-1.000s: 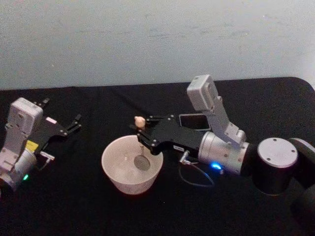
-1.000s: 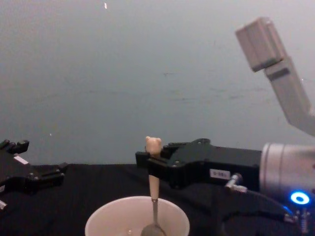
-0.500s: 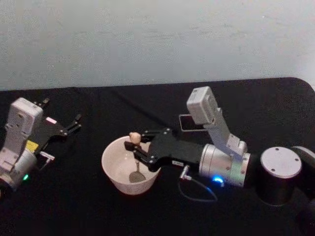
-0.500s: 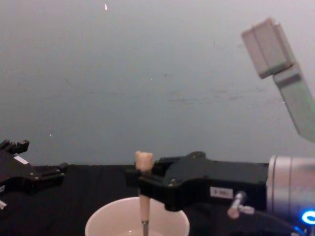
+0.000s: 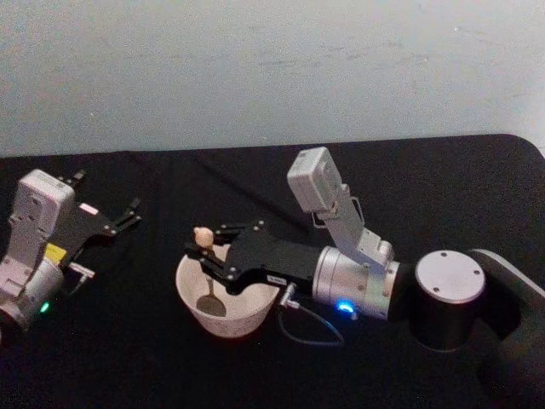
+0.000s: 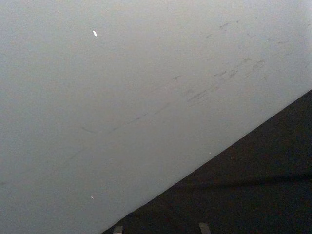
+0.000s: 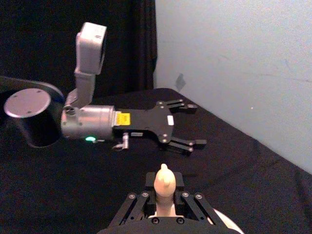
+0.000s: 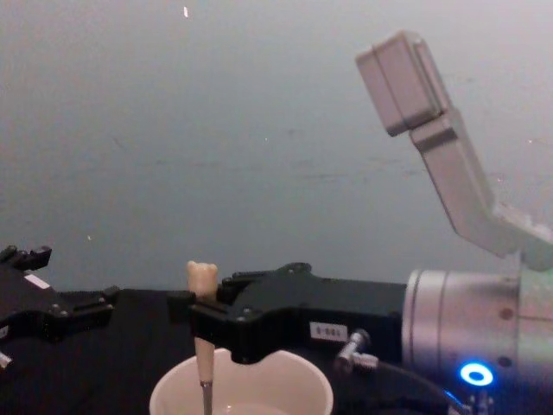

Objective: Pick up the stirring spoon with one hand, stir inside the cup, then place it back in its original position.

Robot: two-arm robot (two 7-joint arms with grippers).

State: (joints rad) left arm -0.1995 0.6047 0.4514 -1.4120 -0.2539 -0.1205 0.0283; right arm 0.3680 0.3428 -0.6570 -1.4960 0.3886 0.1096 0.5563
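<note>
Dim, soft, even light washes the pale wall (image 5: 255, 68), while the black tabletop (image 5: 128, 358) lies very dark.

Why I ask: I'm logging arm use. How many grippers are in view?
2. The right gripper is over the cup, shut on the spoon, whose bowl is inside the cup. The left gripper lies open at the robot's left, away from the cup.

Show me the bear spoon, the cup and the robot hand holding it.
spoon (image 8: 204, 359): chest view, on its cream handle.
cup (image 5: 223, 320): head view, on its front wall.
right gripper (image 5: 213, 249): head view, between its fingertips.
</note>
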